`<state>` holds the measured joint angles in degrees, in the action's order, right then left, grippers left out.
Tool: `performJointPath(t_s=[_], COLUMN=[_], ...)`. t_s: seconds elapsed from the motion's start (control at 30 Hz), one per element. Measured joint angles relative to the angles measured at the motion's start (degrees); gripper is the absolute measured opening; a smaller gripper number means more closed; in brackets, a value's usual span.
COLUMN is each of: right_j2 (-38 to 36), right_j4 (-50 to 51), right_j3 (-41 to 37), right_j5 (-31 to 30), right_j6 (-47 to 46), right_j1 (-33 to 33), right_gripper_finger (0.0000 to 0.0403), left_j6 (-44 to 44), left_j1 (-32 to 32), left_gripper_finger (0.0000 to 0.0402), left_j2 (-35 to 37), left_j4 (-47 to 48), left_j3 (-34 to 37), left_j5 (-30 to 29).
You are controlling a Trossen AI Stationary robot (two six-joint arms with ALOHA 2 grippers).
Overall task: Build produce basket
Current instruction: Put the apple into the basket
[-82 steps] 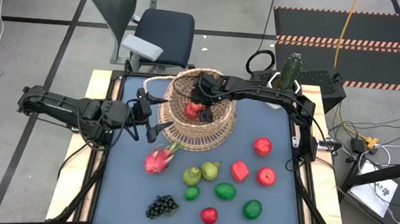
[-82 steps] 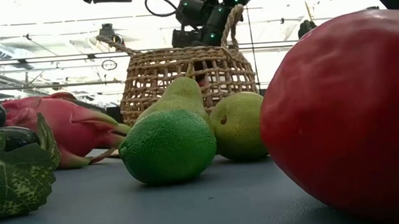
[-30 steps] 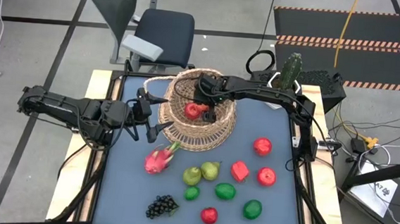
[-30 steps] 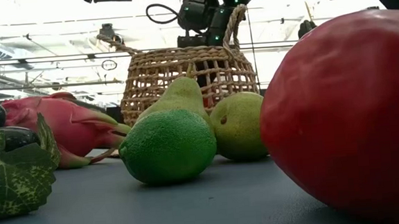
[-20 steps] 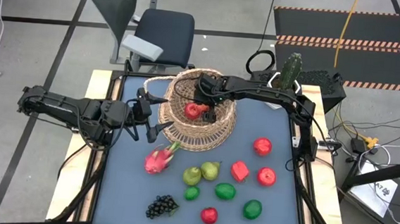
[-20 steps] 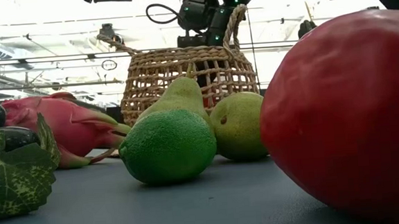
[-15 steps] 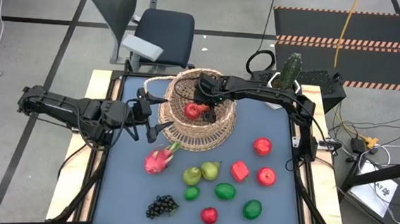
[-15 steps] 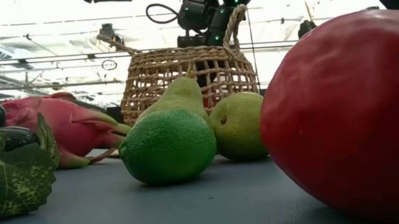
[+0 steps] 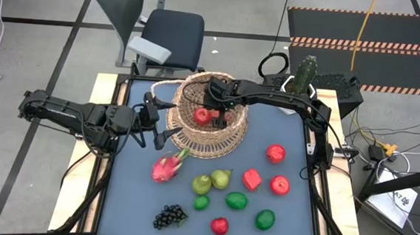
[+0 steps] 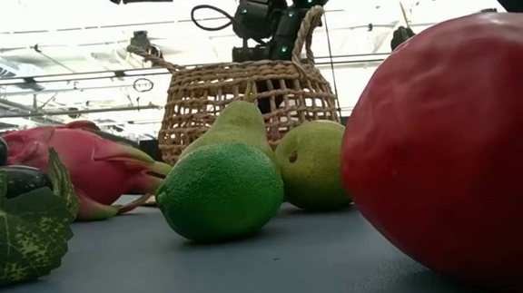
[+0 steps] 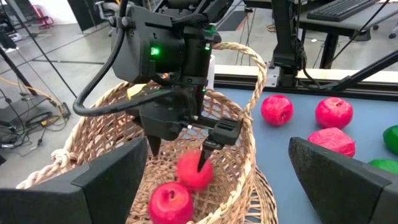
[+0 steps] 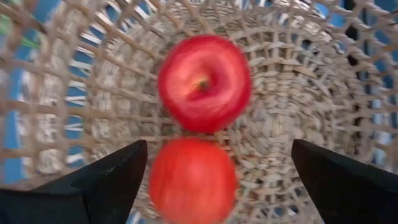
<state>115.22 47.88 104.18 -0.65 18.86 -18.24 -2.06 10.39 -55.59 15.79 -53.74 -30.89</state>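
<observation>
The wicker basket (image 9: 186, 139) stands at the table's far middle on its flared base. My right gripper (image 9: 214, 118) hangs open inside its mouth, pointing steeply down. Below it a red apple (image 12: 204, 81) rests on the basket's woven bottom, and a second red fruit (image 12: 193, 180) sits between and just under the fingers (image 11: 205, 158). My left gripper (image 9: 161, 132) waits open at the basket's left side. The other produce lies on the blue tabletop: a dragon fruit (image 9: 166, 166), two pears (image 9: 211, 181), green rounds (image 9: 236, 201), red fruits (image 9: 275, 153) and grapes (image 9: 169, 217).
A cactus in a white pot (image 9: 304, 76) stands at the far right corner. An office chair (image 9: 168, 29) is beyond the far edge. The basket's looped handle (image 11: 258, 68) arches beside my right gripper. Bare tabletop shows at the near left (image 9: 126, 200).
My left arm has kept still; my right arm has moved a little and its gripper has opened wider. The red fruit under my right gripper has shifted a little inside the basket, next to the apple.
</observation>
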Motion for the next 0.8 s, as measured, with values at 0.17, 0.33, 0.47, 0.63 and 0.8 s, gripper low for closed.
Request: performJointPath(t_s=[0.17,0.33,0.47,0.63,0.8], right_j2=[0.0,-1.44,-4.89,-10.61,-17.05], right_j4=[-0.69,-2.84,-4.31,-5.64,-5.02], right_j3=[0.0,-0.07,-0.07,-0.07,-0.07], right_j5=[-0.78,-2.66,-6.11,-8.57,-8.69], right_j6=[1.21,2.04,2.81,2.16,-0.18], right_j1=[0.51,1.93,3.93,7.29,10.77], right_gripper_finger=[0.0398,0.0397,0.0397,0.0396,0.0396], left_j6=[-0.02,-0.07,0.05,0.16,0.28], left_j1=[0.0,-0.02,0.0,0.0,0.0], left_gripper_finger=[0.039,0.039,0.039,0.039,0.039], left_j2=[-0.01,0.0,0.0,0.0,-0.02], left_j4=[0.0,0.05,0.38,0.55,0.57], left_j3=[0.0,0.0,0.0,0.0,0.0], left_j5=[-0.01,0.0,0.0,0.0,0.0])
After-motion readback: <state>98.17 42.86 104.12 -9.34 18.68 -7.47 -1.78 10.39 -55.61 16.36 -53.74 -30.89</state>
